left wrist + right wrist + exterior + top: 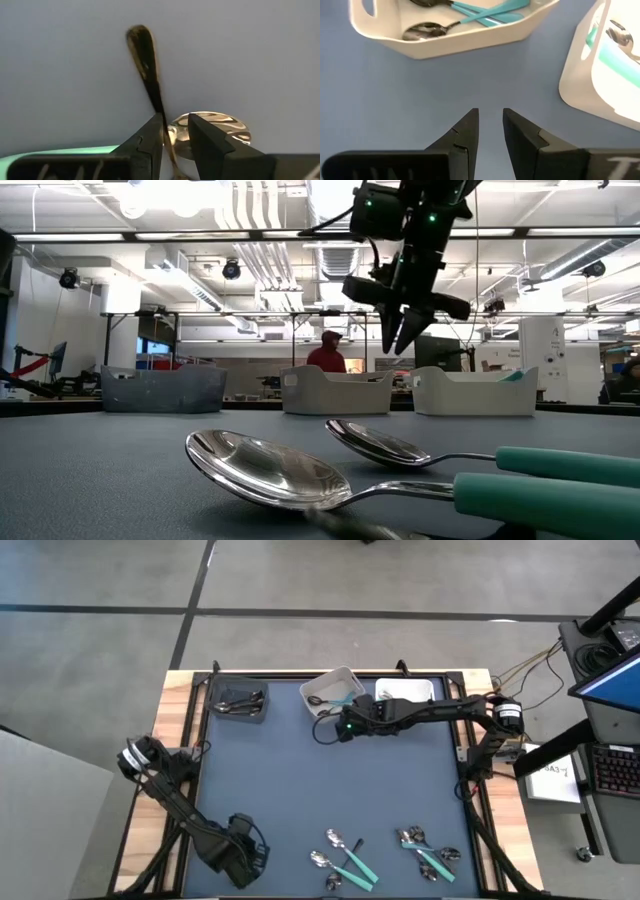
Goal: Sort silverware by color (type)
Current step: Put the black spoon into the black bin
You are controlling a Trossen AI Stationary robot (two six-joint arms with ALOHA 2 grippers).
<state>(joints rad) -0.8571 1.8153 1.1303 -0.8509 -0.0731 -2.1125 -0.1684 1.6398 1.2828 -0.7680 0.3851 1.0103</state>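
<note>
**Both arms over the mat, spoons still scattered at the lower edge**

High view: the left gripper (240, 852) sits at the lower left of the frame, just left of a group of teal-handled spoons (345, 860). A second group of spoons (428, 852) lies at lower right. The right gripper (343, 728) reaches in from the right to the upper centre, just below a tilted white bin (322, 686) holding teal-handled silverware. A second white bin (432, 689) sits to its right, and a dark grey bin (240, 713) with dark utensils stands at upper left.

Low view: two spoon bowls with teal handles fill the bottom of the frame; the right gripper hangs at top centre, fingertips pointing down, well above the mat. A person in red shows far behind.

Left wrist view: the fingers (150, 142) stand narrowly apart, astride a thin dark-handled utensil (145, 62) lying on the mat; whether they pinch it I cannot tell. A spoon bowl (220, 125) lies just beside.

Right wrist view: the fingers (465, 132) stand slightly spread, holding nothing, over bare mat
</note>
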